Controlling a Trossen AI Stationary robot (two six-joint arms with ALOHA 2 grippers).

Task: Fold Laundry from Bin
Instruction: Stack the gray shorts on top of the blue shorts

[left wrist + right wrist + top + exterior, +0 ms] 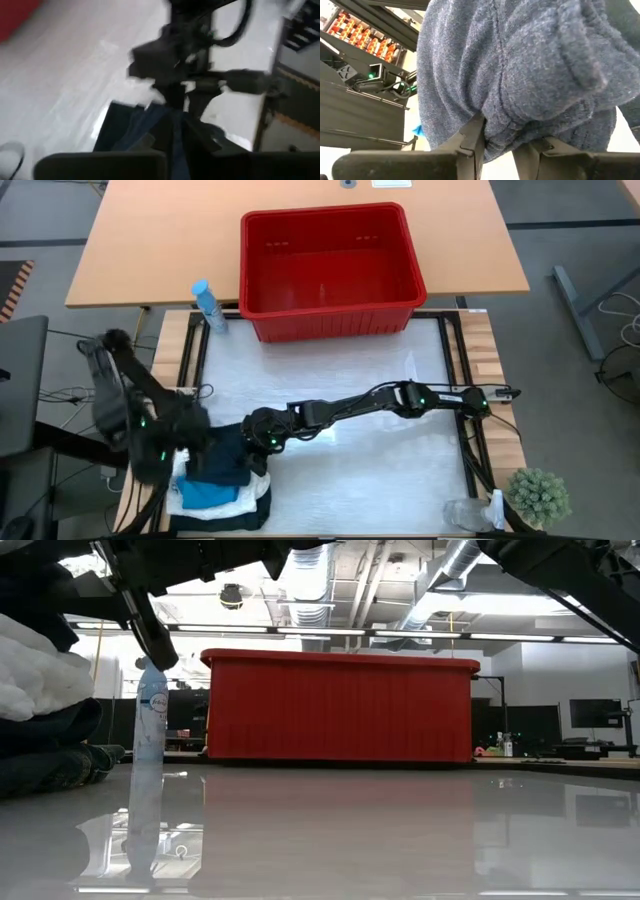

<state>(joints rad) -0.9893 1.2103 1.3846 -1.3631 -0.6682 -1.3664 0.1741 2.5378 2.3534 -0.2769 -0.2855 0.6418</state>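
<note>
right gripper: fingers pinched on a fold of dark grey-blue garment; the right wrist view shows cloth wedged between the two fingers, while the high view only shows the wrist at the pile's edge
left gripper: over the same pile from the left; jaws nearly shut, though the left wrist view is blurred and the fingers are dark against dark cloth
laundry pile: near-left corner of the table; dark garment on top, bright blue item under it, white one at the edge
low view only: white crinkled cloth stacked above dark cloth at the frame's left edge; right gripper visible there at the top left
bin: red, at the far edge of the mat, well apart from the pile; the high view shows no cloth inside
spray bottle: upright, just beside the bin's left side
plant: near-right corner
</note>
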